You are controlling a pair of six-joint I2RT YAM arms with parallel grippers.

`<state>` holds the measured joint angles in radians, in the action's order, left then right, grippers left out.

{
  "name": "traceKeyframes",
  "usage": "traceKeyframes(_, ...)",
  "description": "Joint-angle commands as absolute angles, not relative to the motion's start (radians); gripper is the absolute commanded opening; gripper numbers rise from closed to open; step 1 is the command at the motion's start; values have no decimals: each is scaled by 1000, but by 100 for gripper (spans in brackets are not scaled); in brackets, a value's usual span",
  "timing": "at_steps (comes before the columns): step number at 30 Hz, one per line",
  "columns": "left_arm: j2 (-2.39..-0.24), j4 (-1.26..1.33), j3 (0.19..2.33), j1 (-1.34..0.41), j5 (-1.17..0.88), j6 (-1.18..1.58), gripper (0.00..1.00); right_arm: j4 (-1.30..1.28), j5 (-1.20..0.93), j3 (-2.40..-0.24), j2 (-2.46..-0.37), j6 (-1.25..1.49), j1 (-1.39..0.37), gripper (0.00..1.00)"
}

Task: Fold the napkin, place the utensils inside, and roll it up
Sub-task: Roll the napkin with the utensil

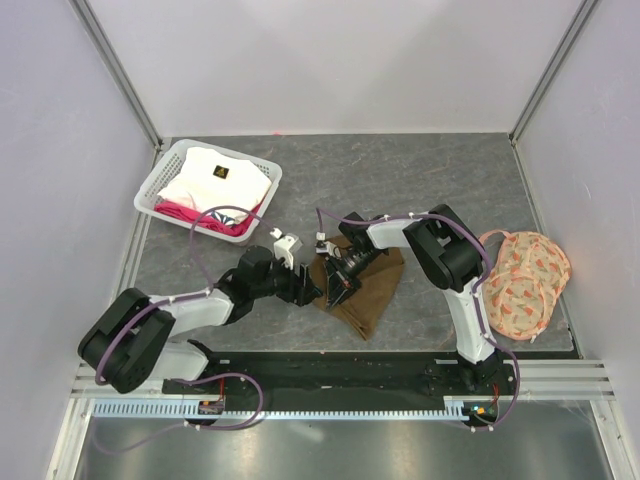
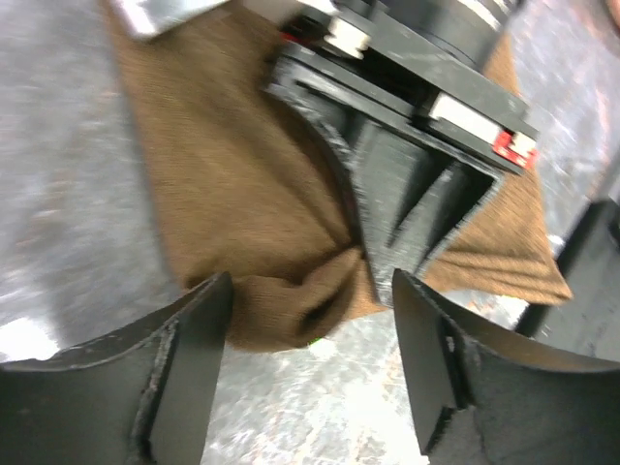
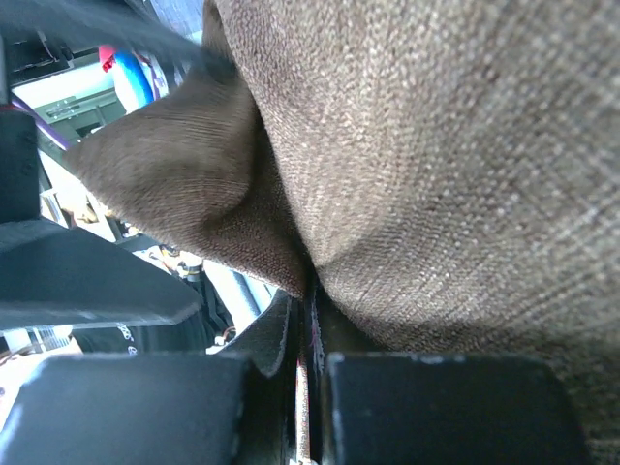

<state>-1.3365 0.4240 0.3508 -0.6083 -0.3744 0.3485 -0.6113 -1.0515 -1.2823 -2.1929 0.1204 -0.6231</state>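
Observation:
The olive-brown napkin point(image 1: 372, 290) lies folded on the grey table at centre. My right gripper point(image 1: 335, 283) is shut on the napkin's left edge, pinching the cloth point(image 3: 407, 165) between its jaws. My left gripper point(image 1: 310, 289) is open just left of it, its fingers point(image 2: 184, 358) straddling the bunched napkin corner point(image 2: 291, 305), not touching it. The right gripper's black body point(image 2: 407, 203) presses on the cloth in the left wrist view. The gold spoon is out of view.
A white basket point(image 1: 170, 170) with a white cloth point(image 1: 220, 180) and pink fabric stands at the back left. A peach floral round fabric piece point(image 1: 525, 280) lies at the right. A black rail point(image 1: 330, 375) runs along the near edge.

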Motion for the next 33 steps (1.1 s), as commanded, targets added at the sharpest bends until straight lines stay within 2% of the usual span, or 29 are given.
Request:
traceKeyframes(1,-1250,342,379,-604,-180,348,78,-594,-992,-1282,-2229,113,-607,0)
traceKeyframes(11,-1155,236,371,-601,-141,376,81,-592,-1012,-1285,-2244,123,-583,0)
traceKeyframes(17,-1094,308,293,-601,-196,403,81,-595,-1003,-1285,-2240,129,-577,0)
traceKeyframes(24,-1254,334,354,-595,-190,390,80,-594,-996,-1276,-2230,132,-574,0)
traceKeyframes(33,-1342,466,370,-588,-245,408,77,-594,-992,-1284,-2235,136,-575,0)
